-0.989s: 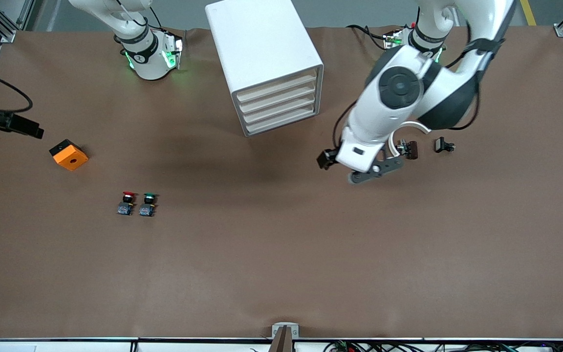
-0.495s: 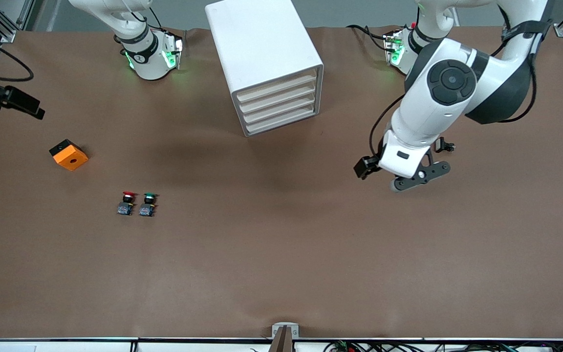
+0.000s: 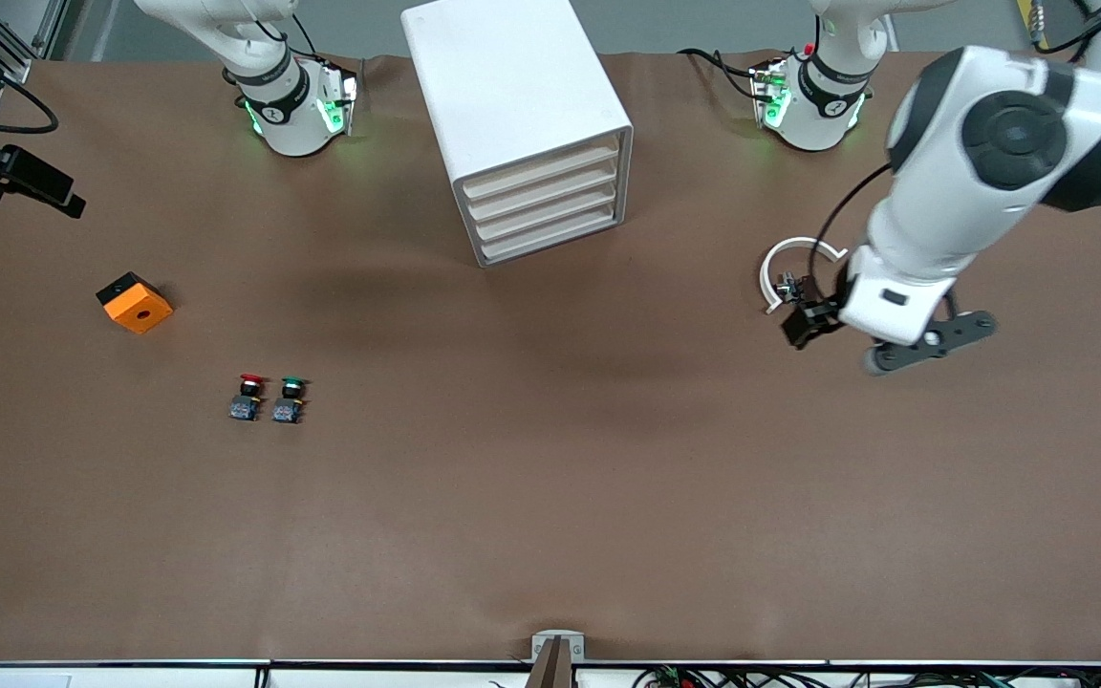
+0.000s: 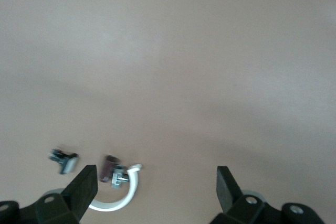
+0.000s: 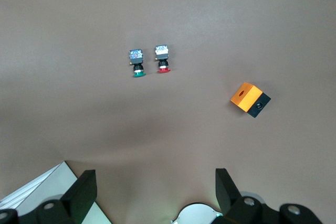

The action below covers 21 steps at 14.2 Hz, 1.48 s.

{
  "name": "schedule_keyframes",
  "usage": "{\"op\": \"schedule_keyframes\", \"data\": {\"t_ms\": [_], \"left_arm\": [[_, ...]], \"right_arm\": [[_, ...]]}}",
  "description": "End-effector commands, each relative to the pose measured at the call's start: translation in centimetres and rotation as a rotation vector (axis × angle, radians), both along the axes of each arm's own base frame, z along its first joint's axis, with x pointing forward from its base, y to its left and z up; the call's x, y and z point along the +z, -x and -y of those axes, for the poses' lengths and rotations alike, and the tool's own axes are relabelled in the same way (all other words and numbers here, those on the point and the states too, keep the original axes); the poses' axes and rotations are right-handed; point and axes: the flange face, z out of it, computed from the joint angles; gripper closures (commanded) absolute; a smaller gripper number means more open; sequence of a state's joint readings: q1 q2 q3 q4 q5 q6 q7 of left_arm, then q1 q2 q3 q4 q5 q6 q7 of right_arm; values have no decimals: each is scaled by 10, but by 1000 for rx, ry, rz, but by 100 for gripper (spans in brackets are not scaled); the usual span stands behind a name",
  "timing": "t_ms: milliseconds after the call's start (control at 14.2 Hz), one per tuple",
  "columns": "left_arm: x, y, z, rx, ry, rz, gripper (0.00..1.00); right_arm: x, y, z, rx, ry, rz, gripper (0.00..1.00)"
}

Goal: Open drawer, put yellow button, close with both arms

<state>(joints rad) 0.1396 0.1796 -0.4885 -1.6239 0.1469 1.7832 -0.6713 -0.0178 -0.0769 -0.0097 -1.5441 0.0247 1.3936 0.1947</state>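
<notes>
Start from the cabinet point(image 3: 503, 86). The drawer point(image 3: 543, 164) is the top one of four and is shut, flush with the three below it. The drawer fronts sit askew: they face the front camera and turn a little toward the left arm's end of the surface point(image 3: 550, 497). Any pull has to follow that slant, out from the cabinet along the line the fronts face. The front's long edge runs crosswise to that line.

Your left tool point(image 4: 155, 177) hangs over the surface toward the left arm's end from the cabinet. It is just beside a white ring point(image 3: 766, 272) and some small dark parts, with its fingers spread wide and nothing between them. Your right tool point(image 5: 155, 181) is also wide open and empty. It sits out at the right arm's end, well apart from the cabinet. The left tool is therefore the nearer one, and it is on the side the fronts lean toward, so it looks better placed for the pull.

The yellow button is the yellow-orange block with the black end. A red-capped button point(image 3: 249, 384) and a green-capped button point(image 3: 291, 386) also show. They stand side by side, nearer the front camera than the cabinet and toward the right arm's end. The yellow button point(image 3: 135, 303) lies farther out that way.
</notes>
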Motion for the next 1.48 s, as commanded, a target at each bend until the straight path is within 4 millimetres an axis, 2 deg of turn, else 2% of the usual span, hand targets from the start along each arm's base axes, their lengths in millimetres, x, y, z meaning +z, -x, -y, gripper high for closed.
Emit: {"op": "schedule_keyframes", "data": {"t_ms": [0, 141, 495, 707, 848, 1060, 1131, 1413], "left_arm": [[19, 12, -22, -13, -46, -18, 0], [30, 18, -27, -5, -58, -16, 0], [47, 17, -64, -70, -55, -7, 0], [55, 22, -67, -100, -61, -5, 0], [57, 21, -76, -107, -64, -6, 0], [64, 25, -76, -139, -68, 2, 0], [71, 28, -75, -153, -71, 15, 0], [84, 36, -100, -247, -76, -12, 0]], "right_arm": [[5, 10, -1, -16, -15, 20, 0], [6, 10, -1, -16, -15, 24, 0], [4, 20, 1, -22, -25, 40, 0], [4, 24, 0, -21, -29, 45, 0], [5, 23, 1, -23, -28, 48, 0], [6, 22, 5, -18, -29, 62, 0], [8, 22, 6, -13, -26, 67, 0], [10, 22, 7, 39, -16, 73, 0]]}}
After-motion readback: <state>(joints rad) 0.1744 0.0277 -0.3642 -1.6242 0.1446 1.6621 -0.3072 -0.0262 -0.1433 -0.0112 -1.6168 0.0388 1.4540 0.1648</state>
